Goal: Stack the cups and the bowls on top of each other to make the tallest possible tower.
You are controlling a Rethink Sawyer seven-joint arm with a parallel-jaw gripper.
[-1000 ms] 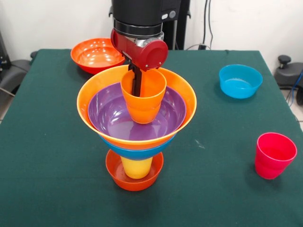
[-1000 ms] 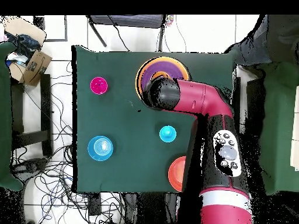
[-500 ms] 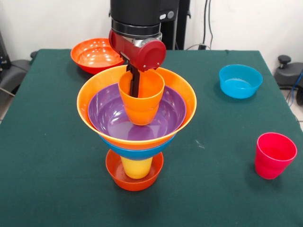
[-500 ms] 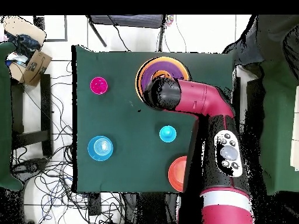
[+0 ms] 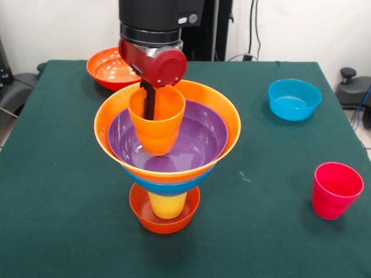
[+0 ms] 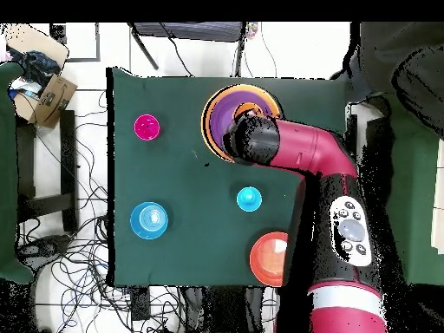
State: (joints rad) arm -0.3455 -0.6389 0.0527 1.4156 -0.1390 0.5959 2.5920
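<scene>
Holding the orange cup (image 5: 156,120) by its rim, my gripper (image 5: 149,99) has one dark finger inside the cup and is closed on its wall, keeping it over the purple bowl (image 5: 191,145) at the top of the tower (image 5: 167,168). Nearest the front edge, the tower's base is a small red-orange bowl (image 5: 164,220) holding the yellow cup (image 5: 167,205). Above that flare a blue bowl (image 5: 168,187), the large light orange bowl (image 5: 223,116) and the purple one nested inside. Right of the tower stands the pinkish red cup (image 5: 335,190); farther back on that side sits the small teal-blue bowl (image 5: 294,99). Behind the tower lies the medium red-orange bowl (image 5: 110,66).
</scene>
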